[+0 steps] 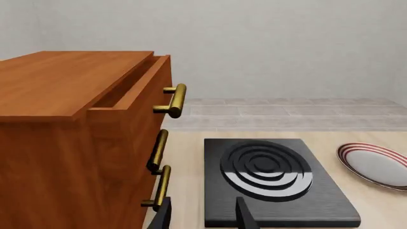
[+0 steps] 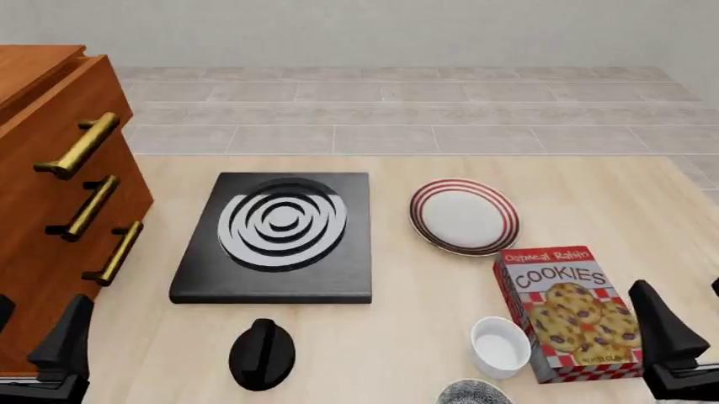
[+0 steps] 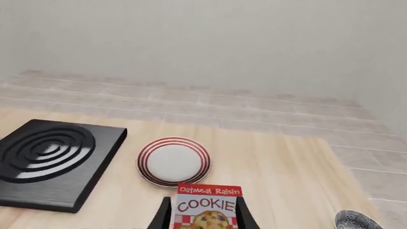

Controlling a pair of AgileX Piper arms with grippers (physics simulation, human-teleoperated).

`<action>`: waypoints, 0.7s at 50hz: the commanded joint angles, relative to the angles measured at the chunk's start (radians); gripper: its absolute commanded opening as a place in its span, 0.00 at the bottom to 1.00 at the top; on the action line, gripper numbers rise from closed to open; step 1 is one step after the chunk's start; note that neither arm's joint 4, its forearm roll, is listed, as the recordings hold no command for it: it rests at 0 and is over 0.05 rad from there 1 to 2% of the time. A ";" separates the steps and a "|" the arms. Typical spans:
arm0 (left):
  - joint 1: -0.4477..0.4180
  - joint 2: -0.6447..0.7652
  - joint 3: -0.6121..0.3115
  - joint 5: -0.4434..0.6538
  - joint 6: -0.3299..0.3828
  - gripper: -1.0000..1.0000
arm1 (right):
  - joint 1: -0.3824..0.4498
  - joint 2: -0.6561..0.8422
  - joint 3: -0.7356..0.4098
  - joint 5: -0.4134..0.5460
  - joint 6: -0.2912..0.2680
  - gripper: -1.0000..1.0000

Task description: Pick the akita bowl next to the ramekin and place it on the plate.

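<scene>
Front view: akita bowl [image 2: 473, 393] lies at the near edge of the spread, empty right claw [image 2: 685, 337], well apart

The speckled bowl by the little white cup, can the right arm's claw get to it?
Probably yes. The akita bowl sits at the table's near edge beside the ramekin, close to the right claw. Nothing covers it, though the cookie box stands nearby and may crowd the approach.

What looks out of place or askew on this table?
The top drawer of the wooden cabinet stands slightly open, and the cookie box lies flat rather than upright. Nothing is spilled or visibly damaged.
</scene>
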 commanded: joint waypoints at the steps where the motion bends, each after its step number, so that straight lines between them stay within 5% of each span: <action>1: 0.000 0.000 0.000 0.000 0.000 1.00 | 0.019 0.058 -0.084 0.064 -0.024 1.00; 12: 0.000 0.000 0.000 0.000 0.000 1.00 | 0.033 0.163 -0.163 0.096 -0.072 1.00; 21: 0.000 0.000 0.000 0.000 0.000 1.00 | 0.048 0.206 -0.219 0.167 -0.053 1.00; 23: 0.000 0.000 0.000 0.000 0.000 1.00 | 0.051 0.224 -0.237 0.183 0.014 1.00; 35: 0.000 0.000 0.000 0.000 0.000 1.00 | 0.106 0.258 -0.301 0.278 0.008 1.00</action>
